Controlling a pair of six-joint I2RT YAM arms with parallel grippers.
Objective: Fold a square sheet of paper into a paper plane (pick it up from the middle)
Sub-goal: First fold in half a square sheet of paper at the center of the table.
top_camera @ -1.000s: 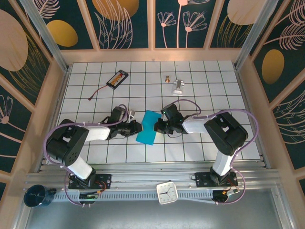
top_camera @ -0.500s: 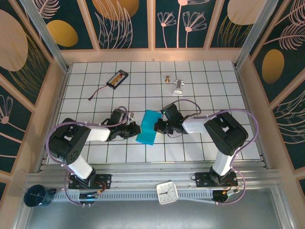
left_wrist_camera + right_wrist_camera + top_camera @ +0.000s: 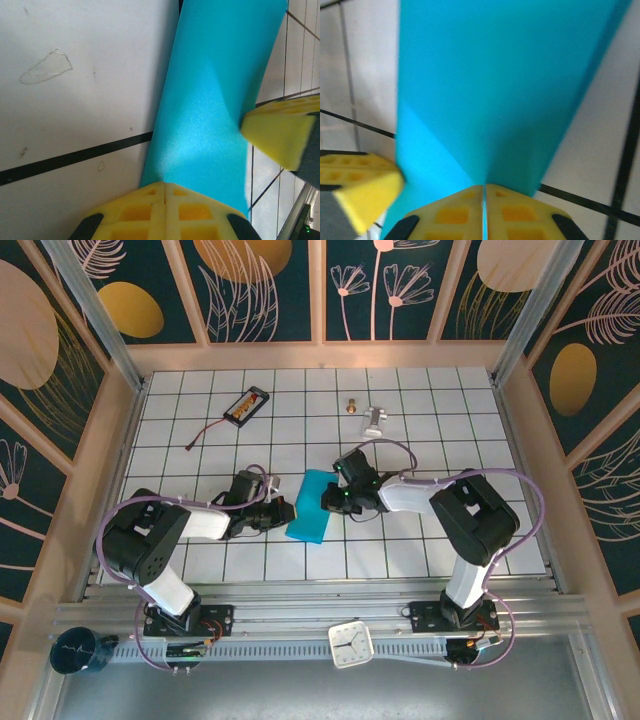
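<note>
Just then the paper (image 3: 309,508) lay in the middle of the table (image 3: 390,550) as a narrow folded band. In the top view it ran from 1 to 7 o'clock and had no dart shape yet. The left gripper (image 3: 286,511) was clamped on its 9 o'clock edge and the right gripper (image 3: 327,500) on its 3 o'clock edge. Each wrist view showed yellow fingers (image 3: 145,212) pressed flat together over blue paper.

Over the last second the right wrist had crept toward 11 o'clock, carrying its edge of the band slightly inward. The left one had barely stirred, and the paper had kept its place. That read as a flap being drawn across or a crease being set. Folding was probably midway, with the pointed nose and wings not yet made.
</note>
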